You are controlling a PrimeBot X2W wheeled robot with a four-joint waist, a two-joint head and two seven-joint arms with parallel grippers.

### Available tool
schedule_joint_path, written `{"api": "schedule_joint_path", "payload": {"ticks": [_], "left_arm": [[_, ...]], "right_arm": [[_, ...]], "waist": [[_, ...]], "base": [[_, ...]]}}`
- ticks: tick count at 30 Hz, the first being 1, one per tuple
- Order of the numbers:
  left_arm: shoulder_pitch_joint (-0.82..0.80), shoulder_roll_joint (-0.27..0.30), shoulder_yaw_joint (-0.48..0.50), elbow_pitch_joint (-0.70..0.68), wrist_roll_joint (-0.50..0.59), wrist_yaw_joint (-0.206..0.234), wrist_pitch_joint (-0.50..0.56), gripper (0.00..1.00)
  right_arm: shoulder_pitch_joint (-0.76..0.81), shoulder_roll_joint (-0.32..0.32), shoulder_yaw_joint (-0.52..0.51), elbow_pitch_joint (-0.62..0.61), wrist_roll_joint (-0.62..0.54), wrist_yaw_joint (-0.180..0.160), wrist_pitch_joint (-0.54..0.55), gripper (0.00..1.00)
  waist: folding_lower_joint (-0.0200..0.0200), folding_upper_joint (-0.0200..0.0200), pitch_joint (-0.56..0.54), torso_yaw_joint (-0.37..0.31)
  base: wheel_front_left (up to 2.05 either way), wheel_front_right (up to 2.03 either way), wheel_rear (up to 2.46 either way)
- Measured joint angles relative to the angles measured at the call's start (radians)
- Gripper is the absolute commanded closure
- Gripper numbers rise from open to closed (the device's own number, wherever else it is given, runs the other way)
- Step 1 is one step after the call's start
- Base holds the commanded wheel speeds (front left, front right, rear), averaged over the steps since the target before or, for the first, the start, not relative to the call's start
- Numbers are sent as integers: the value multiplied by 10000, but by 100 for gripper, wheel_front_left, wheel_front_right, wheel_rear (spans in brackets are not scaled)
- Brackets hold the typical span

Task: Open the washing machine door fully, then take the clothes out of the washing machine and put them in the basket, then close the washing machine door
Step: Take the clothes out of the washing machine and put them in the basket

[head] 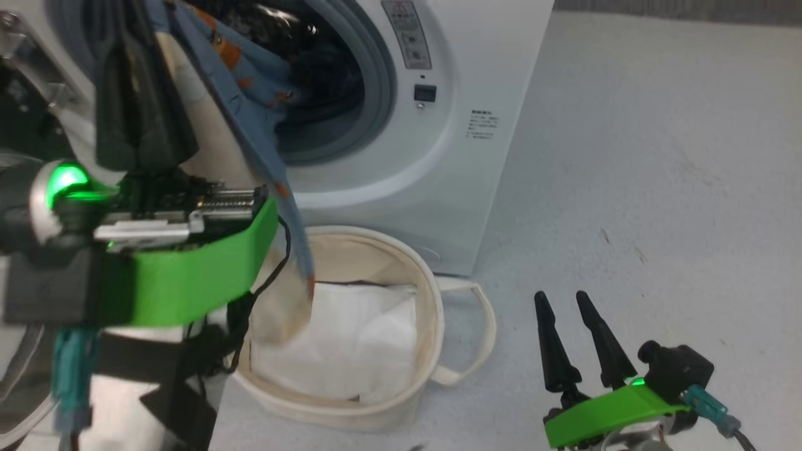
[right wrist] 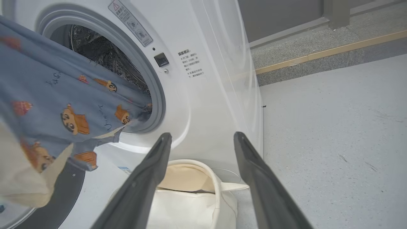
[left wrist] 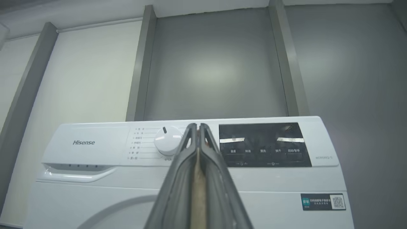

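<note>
The washing machine (head: 463, 75) stands with its drum open. Its door (right wrist: 68, 190) is swung aside at the lower left of the right wrist view. The light-blue clothes (head: 250, 81) with orange cartoon faces trail out of the drum and hang down over the cream basket (head: 432, 313) on the floor in front. My left gripper (left wrist: 197, 125) is raised in front of the washer's control panel and shut on a cream strip of the clothes. My right gripper (head: 573, 338) stands open and bare, low to the right of the basket. In the right wrist view the clothes (right wrist: 63, 105) drape left of the open right gripper (right wrist: 202, 136).
A flat white sheet (head: 363, 338) lies in the bottom of the basket. One basket strap handle (head: 482, 338) loops out to the right. Pale speckled floor (head: 658, 188) spreads right of the washer. Grey wall panels (left wrist: 219, 63) rise behind it.
</note>
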Motion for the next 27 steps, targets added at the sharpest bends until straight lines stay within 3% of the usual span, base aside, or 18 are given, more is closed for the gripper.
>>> {"api": "schedule_joint_path", "payload": {"ticks": [8, 19, 27], "left_arm": [[143, -182, 117, -1419, 121, -188, -13, 100], [186, -357, 123, -949, 176, -460, -13, 100], [1461, -374, -159, 4525, -180, -1070, 2, 100]], "right_arm": [[160, 2, -27, -4, 0, 0, 0, 0], [149, 2, -54, 4, 0, 0, 0, 0], [93, 2, -98, 15, 0, 0, 0, 0]], "waist": [[0, 0, -328, 330], [0, 0, -106, 426], [0, 0, 28, 190]], "base": [[0, 0, 0], [0, 0, 0], [0, 0, 0]]}}
